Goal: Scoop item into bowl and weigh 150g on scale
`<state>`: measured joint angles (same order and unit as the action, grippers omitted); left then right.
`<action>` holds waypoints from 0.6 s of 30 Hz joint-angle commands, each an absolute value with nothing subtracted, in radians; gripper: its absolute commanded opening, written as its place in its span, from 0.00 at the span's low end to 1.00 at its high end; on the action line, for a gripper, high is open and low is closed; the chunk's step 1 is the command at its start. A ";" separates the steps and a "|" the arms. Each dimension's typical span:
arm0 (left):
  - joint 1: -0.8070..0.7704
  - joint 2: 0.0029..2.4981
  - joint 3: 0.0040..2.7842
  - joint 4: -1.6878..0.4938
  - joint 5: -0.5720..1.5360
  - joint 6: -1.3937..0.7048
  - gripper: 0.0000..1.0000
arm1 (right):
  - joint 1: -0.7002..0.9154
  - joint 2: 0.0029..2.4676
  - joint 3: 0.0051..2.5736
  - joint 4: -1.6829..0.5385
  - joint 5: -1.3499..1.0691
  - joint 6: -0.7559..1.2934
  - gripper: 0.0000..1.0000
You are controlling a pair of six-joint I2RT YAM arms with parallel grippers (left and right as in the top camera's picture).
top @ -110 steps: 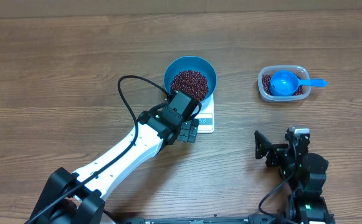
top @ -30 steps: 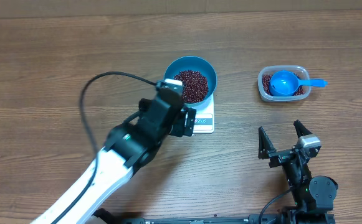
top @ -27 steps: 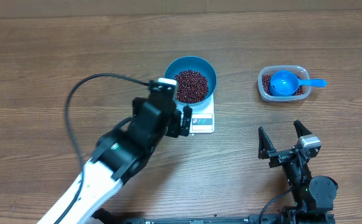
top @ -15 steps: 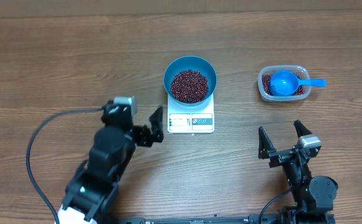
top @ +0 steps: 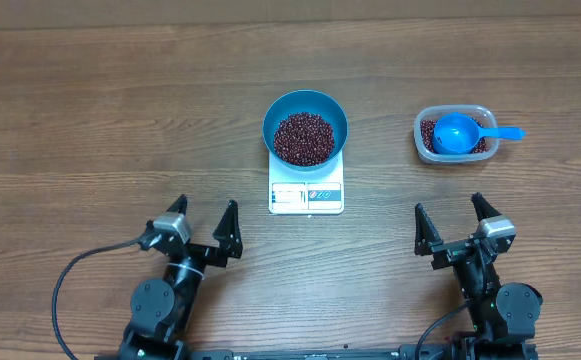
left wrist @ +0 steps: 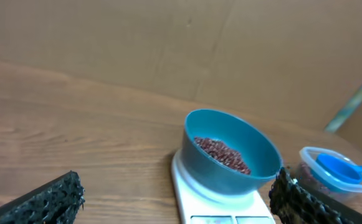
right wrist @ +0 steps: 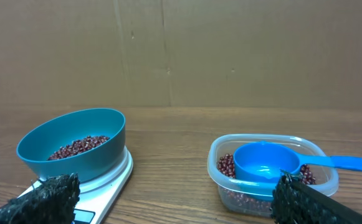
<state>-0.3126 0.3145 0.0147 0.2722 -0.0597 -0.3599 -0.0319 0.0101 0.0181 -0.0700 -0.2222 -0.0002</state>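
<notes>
At the desk's (top: pixel 90 120) middle, the beans (top: pixel 304 138) lie as a loose dark red-brown heap in the bottom of the bowl (top: pixel 331 108). The heap covers the bowl's floor and sits well below the rim. The bowl stands upright on the rear part of the scale (top: pixel 307 197), whose front strip with display and labels shows bare toward the arms. The display's reading is too small to make out.

Off to the right, well apart from the scale, sits a clear tub (top: pixel 480 112) with more beans in it. A blue scoop (top: pixel 457 132) rests in the tub on those beans, cup up, its handle reaching out over the tub's right rim.

Nearer the front edge, the left gripper (top: pixel 205 211) sits left of the scale, apart from it, jaws spread wide and holding nothing. The right gripper (top: pixel 448 207) is below the tub, likewise released and empty. Both wrist views look out between dark textured fingers toward the bowl and tub, with a cardboard wall (right wrist: pixel 230 50) behind the desk.
</notes>
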 commanded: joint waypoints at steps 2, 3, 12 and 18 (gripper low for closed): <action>-0.270 0.171 0.005 0.157 -0.062 -0.325 1.00 | -0.028 0.003 0.008 -0.064 -0.226 0.004 1.00; -0.248 0.123 0.005 0.100 -0.062 -0.316 1.00 | -0.028 0.003 0.008 -0.064 -0.226 0.004 1.00; -0.104 0.003 0.005 -0.073 -0.080 -0.178 1.00 | -0.028 0.003 0.008 -0.064 -0.226 0.004 1.00; -0.098 0.003 0.005 -0.073 -0.085 -0.006 1.00 | -0.028 0.003 0.008 -0.064 -0.226 0.004 1.00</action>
